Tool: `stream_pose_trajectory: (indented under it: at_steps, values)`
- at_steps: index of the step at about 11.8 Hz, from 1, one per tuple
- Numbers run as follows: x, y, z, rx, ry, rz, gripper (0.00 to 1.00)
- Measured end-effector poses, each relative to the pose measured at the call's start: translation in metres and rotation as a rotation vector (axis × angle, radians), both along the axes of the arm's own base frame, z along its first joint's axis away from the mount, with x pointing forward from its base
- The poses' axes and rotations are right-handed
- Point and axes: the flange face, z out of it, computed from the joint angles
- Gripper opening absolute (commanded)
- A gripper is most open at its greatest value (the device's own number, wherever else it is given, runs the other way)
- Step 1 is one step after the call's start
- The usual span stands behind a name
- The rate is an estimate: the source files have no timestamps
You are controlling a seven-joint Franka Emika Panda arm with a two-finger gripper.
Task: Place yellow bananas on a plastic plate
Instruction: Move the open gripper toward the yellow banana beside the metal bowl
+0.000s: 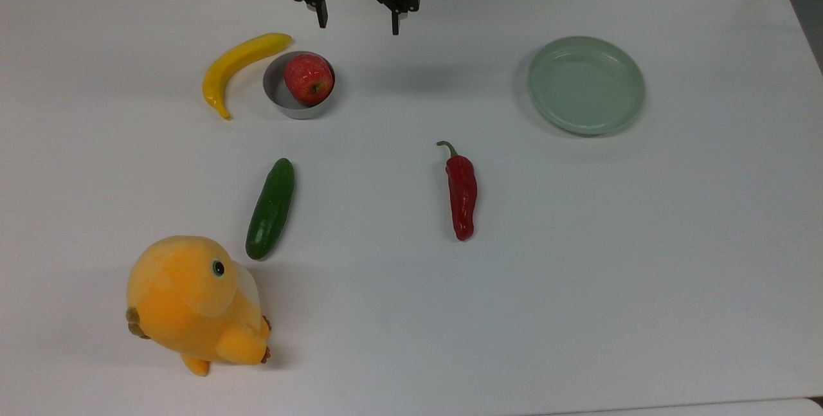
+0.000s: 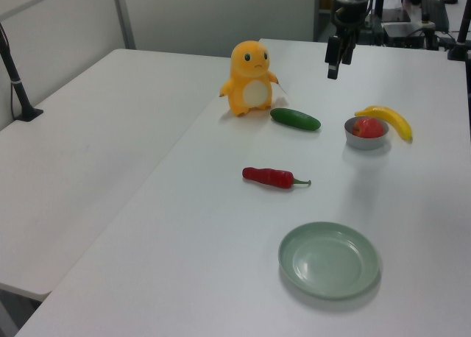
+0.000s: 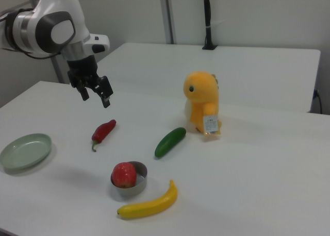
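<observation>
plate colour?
Pale sage green: the round shallow plastic plate is plain, no pattern. Clearest in the top view.

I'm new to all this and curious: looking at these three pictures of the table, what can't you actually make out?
- Grey bowl: its floor is hidden under the red apple in the top view.
- Plush toy: the print on its tag is too small to read in the right view.
- Robot arm: cut off by the right view's left edge.
- Gripper: its upper part is cut off by the top view's top edge.

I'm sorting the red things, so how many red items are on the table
2. A red apple sits in the grey bowl beside the banana; a red chili pepper lies alone mid-table.
</observation>
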Motion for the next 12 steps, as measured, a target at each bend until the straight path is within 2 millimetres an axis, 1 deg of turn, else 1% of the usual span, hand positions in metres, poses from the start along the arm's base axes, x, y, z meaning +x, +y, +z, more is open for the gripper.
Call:
stream_pose_trajectory:
  at_steps: [4,12]
  values:
    - [-0.0001,-0.002,-0.0048,-0.005,0.014,0.043,1.0]
    - [0.0008,-0.0031,-0.0075,-0.005,0.019,0.042,1.0]
